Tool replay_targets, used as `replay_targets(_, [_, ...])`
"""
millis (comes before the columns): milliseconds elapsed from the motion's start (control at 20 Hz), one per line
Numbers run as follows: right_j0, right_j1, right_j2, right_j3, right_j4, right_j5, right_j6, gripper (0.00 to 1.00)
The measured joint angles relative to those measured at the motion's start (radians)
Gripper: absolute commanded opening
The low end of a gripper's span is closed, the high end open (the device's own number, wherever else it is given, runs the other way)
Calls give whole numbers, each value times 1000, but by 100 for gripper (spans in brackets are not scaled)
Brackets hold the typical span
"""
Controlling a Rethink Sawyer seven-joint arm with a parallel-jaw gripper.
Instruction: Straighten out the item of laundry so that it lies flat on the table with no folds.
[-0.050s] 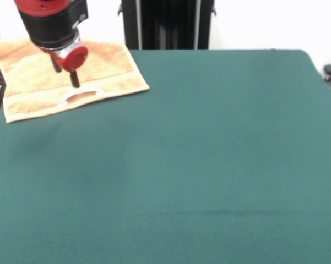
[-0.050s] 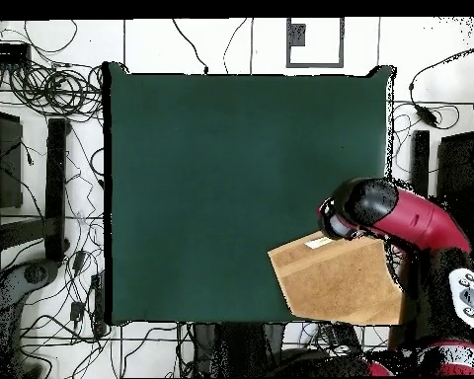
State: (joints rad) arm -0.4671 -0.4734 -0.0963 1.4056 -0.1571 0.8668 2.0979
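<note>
The item of laundry (image 1: pixel 41 77), an orange-tan towel with border bands, lies spread at the far left corner of the green table (image 1: pixel 209 143). A small white label (image 1: pixel 81 93) shows near its front border, where the cloth rises in a slight ridge. My gripper (image 1: pixel 66 77) hangs just above the towel's front border, its two dark fingers apart with nothing between them. In the overhead view the towel (image 2: pixel 340 286) sits at the table's (image 2: pixel 231 178) lower right corner and reaches past the table's edges. There the arm's red head covers the gripper (image 2: pixel 330 223).
Wide green cloth stretches away from the towel toward the near and right sides in the front view. In the overhead view, cables (image 2: pixel 53 94) and stands lie on the floor around the table.
</note>
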Motion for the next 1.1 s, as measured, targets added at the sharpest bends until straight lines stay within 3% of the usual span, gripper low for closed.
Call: replay_targets(1100, [-82,8,4,98,0,-403,0,100])
